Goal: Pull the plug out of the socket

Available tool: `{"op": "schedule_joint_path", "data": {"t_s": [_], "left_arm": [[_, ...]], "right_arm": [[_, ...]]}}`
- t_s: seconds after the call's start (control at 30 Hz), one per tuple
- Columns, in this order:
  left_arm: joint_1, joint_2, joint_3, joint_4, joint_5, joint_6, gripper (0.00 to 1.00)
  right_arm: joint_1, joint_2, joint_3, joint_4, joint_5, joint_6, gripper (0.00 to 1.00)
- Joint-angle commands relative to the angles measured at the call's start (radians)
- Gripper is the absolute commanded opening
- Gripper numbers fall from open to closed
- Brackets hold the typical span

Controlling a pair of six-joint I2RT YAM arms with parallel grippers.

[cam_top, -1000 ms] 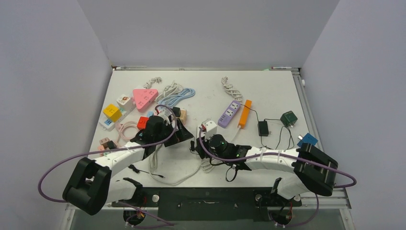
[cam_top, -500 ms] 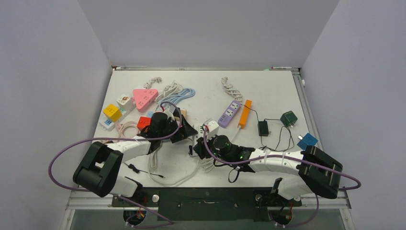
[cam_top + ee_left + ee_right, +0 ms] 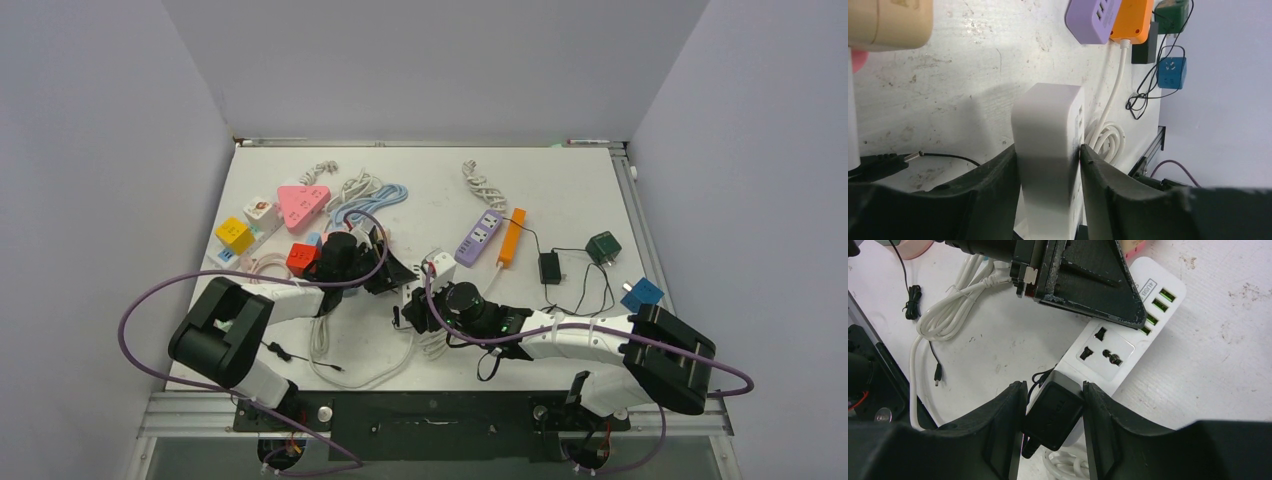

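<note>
Black plug (image 3: 1053,412) seated in end socket of white power strip (image 3: 1113,347), mid-table, slightly toward near edge. Right gripper (image 3: 1052,392) clamped on plug's sides. Left gripper (image 3: 1048,152) clamped across strip body (both pads touching). Purple strip (image 3: 1093,15) and orange strip (image 3: 1134,20) lie toward far edge. White cable (image 3: 948,320) coiled toward near edge.
</note>
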Motion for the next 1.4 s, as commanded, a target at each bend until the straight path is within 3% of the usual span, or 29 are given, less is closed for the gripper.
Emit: {"op": "schedule_joint_path", "data": {"t_s": [0.0,0.13,0.2,0.4,0.57,0.77,0.93,1.37], "left_arm": [[-0.007,0.001,0.018,0.108,0.018,-0.028,0.33],[-0.008,-0.035,-0.006,0.094,-0.033,-0.025,0.07],[-0.009,-0.059,-0.023,0.089,-0.065,-0.029,0.00],[-0.042,-0.149,-0.074,0.081,-0.192,-0.047,0.00],[-0.063,-0.208,-0.089,0.032,-0.288,-0.033,0.00],[-0.069,-0.239,-0.081,-0.030,-0.327,0.012,0.00],[-0.069,-0.247,-0.079,-0.042,-0.331,0.025,0.00],[-0.069,-0.254,-0.080,-0.038,-0.325,0.024,0.00]], "right_arm": [[-0.003,-0.025,0.043,0.035,0.022,0.027,0.05],[0.008,-0.017,0.048,-0.002,0.093,0.058,0.05],[0.015,-0.009,0.056,-0.034,0.135,0.073,0.05],[0.023,0.042,0.098,-0.090,0.175,0.108,0.07],[0.025,0.081,0.123,-0.116,0.169,0.163,0.32],[0.017,0.077,0.113,-0.082,0.134,0.159,0.33],[-0.023,0.072,0.090,-0.016,-0.003,0.150,0.45],[-0.084,0.115,0.095,-0.027,-0.102,0.143,0.45]]}}
